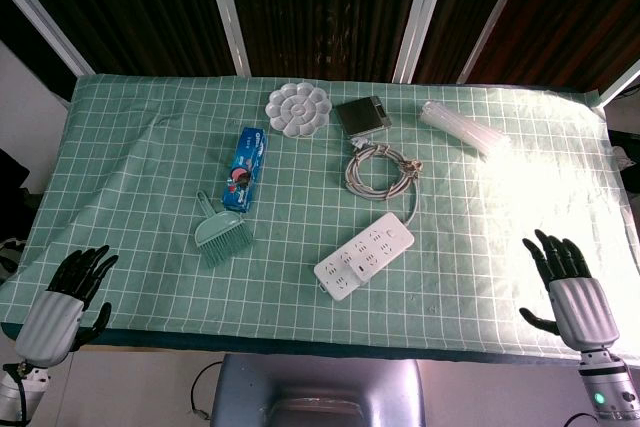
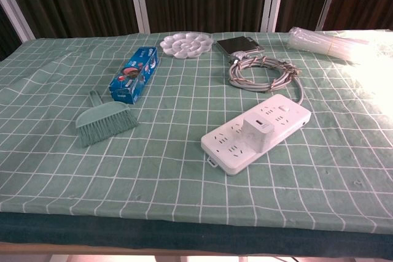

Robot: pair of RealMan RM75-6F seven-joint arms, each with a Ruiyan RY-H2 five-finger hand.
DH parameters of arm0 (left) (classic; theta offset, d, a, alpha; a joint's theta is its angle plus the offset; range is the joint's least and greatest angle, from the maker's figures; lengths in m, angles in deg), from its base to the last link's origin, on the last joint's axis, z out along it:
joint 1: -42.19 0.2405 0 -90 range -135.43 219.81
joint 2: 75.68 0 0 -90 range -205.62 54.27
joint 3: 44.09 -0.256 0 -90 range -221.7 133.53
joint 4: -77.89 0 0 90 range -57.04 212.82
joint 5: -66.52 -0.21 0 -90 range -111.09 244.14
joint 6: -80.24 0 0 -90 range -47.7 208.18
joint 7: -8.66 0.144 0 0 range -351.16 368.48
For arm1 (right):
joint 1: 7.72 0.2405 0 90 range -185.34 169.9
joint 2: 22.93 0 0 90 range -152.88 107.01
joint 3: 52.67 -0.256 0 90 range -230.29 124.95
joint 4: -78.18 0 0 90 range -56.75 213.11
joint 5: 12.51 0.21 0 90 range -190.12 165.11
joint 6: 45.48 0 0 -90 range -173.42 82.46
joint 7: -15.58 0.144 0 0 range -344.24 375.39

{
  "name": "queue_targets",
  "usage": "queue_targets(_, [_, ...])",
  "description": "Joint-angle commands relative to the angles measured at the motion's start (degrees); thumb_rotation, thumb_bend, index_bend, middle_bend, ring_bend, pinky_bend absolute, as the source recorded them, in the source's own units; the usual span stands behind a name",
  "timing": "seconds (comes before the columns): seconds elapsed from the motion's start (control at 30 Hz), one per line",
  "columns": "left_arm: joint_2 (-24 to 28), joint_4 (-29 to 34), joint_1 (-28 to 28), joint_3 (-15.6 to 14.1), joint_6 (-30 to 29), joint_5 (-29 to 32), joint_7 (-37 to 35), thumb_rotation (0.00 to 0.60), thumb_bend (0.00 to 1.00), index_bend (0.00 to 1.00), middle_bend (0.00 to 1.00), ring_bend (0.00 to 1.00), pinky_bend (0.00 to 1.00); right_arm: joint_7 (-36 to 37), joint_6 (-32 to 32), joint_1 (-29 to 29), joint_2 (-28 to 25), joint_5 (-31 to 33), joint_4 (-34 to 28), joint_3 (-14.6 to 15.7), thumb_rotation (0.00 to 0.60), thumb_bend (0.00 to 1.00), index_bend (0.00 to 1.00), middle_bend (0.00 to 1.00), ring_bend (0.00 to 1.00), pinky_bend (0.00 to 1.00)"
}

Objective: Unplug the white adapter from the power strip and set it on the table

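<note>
A white power strip (image 1: 364, 254) (image 2: 258, 131) lies slanted on the green checked tablecloth, right of centre. A small white adapter (image 2: 256, 132) (image 1: 362, 256) stands plugged into its middle sockets. The strip's grey cable (image 1: 380, 169) (image 2: 263, 73) lies coiled behind it. My left hand (image 1: 72, 285) hovers at the front left table edge, fingers spread, holding nothing. My right hand (image 1: 567, 282) hovers at the front right edge, fingers spread and empty, well to the right of the strip. Neither hand shows in the chest view.
A green hand brush (image 1: 219, 230) (image 2: 104, 121) lies left of the strip. A blue box (image 1: 246, 167) (image 2: 134, 74) sits behind the brush. At the back are a white paint palette (image 1: 297, 108) (image 2: 186, 45), a grey device (image 1: 362, 115) (image 2: 240, 45) and a clear plastic packet (image 1: 464, 127) (image 2: 325, 43).
</note>
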State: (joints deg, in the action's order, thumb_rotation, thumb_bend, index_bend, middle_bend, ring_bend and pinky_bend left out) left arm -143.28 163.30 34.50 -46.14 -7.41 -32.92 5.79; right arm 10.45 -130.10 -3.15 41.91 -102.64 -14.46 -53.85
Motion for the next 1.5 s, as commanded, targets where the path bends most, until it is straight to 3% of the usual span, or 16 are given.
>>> queue_targets(0.03, [0.27, 0.73, -0.60, -0.84, 1.55, -0.40, 0.69, 0.600, 0.52, 0.00, 0.00, 0.00, 0.07, -0.06, -0.11, -0.01, -0.07, -0.17, -0.28, 0.17, 0.600, 0.15, 0.00, 0.00, 0.00, 0.00])
queue_targets(0.27, [-3.37, -1.11, -5.29, -2.99, 6.37, -6.30, -1.97, 0.600, 0.60, 0.00, 0.00, 0.00, 0.07, 0.48, 1.03, 1.33, 0.55, -3.15, 0.81, 0.97, 0.600, 0.15, 0.00, 0.00, 0.00, 0.00])
queue_targets(0.43, [-7.44, -0.26, -11.91, -1.59, 13.64, -7.70, -2.78, 0.600, 0.70, 0.00, 0.00, 0.00, 0.07, -1.17, 5.81, 5.18, 2.86, -6.69, 2.54, 1.75, 0.600, 0.15, 0.00, 0.00, 0.00, 0.00])
queue_targets(0.6, [-12.89, 0.93, -17.53, 0.88, 22.24, -4.55, -0.78, 0.590, 0.78, 0.00, 0.00, 0.00, 0.04, -1.65, 11.66, 9.92, 4.95, -7.78, 2.47, 1.17, 0.600, 0.15, 0.00, 0.00, 0.00, 0.00])
queue_targets(0.73, [-17.30, 2.32, -20.72, 2.86, 26.64, -2.23, 3.18, 0.473, 0.83, 0.00, 0.00, 0.00, 0.03, -1.58, 14.87, 12.21, 6.21, -6.24, 1.41, 0.33, 0.600, 0.15, 0.00, 0.00, 0.00, 0.00])
queue_targets(0.83, [-20.62, 3.00, -22.54, 3.94, 28.57, -1.29, 7.35, 0.444, 0.86, 0.00, 0.00, 0.00, 0.03, -1.03, 16.61, 13.70, 6.88, -5.09, 0.78, -0.36, 0.600, 0.15, 0.00, 0.00, 0.00, 0.00])
queue_targets(1.13, [-29.58, 0.09, -27.01, 6.26, 34.87, 4.79, 13.67, 0.440, 0.86, 0.00, 0.00, 0.00, 0.03, -0.07, 20.59, 18.17, 9.21, -3.33, 0.20, -2.15, 0.600, 0.15, 0.00, 0.00, 0.00, 0.00])
queue_targets(1.5, [-36.16, -5.73, -31.49, 7.27, 38.47, 9.19, 13.33, 0.428, 0.86, 0.00, 0.00, 0.00, 0.02, -0.98, 26.19, 21.78, 8.99, 1.12, -1.42, -2.61, 0.600, 0.15, 0.00, 0.00, 0.00, 0.00])
